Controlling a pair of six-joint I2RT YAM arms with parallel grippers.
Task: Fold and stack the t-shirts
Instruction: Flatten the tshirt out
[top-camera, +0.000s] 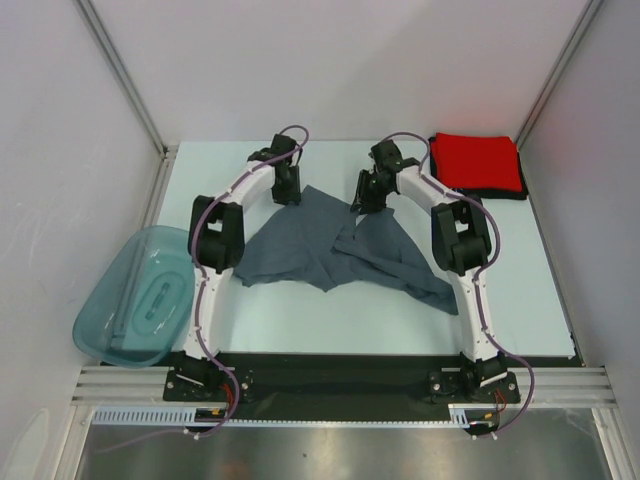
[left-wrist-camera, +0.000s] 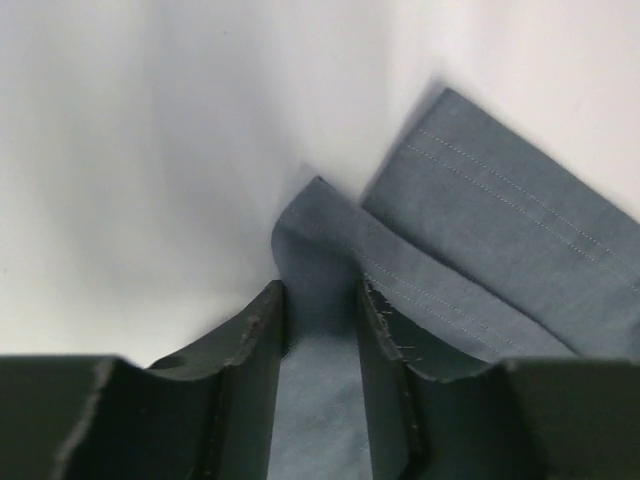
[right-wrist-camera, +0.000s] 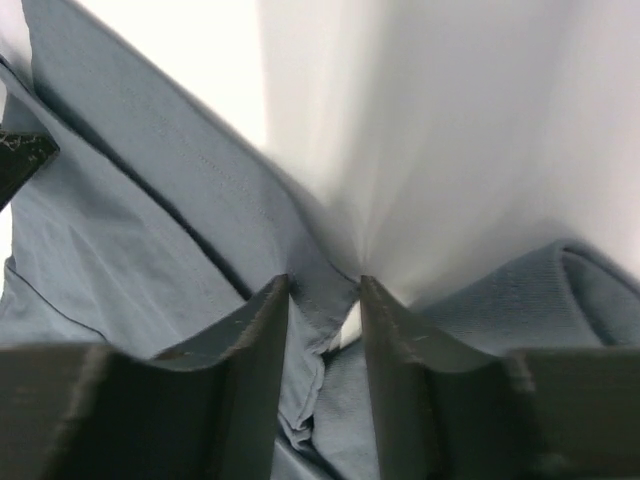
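Slate blue-grey t-shirt (top-camera: 300, 250) lies rumpled and spread across the middle of the table (top-camera: 520, 290), with double stitching showing along one hem. The left gripper (left-wrist-camera: 320, 290) stands at the shirt's far edge, its jaws narrow with a corner of the cloth between them. The right gripper (right-wrist-camera: 323, 290) is at the same edge, further right, its jaws narrow around a bunched fold. Whether either truly pinches the cloth I cannot tell. A folded red t-shirt (top-camera: 477, 162) sits in the far right corner on a folded black t-shirt (top-camera: 490, 193). A teal plastic tub (top-camera: 135, 295) rests beside the table's left edge, towards the near corner.
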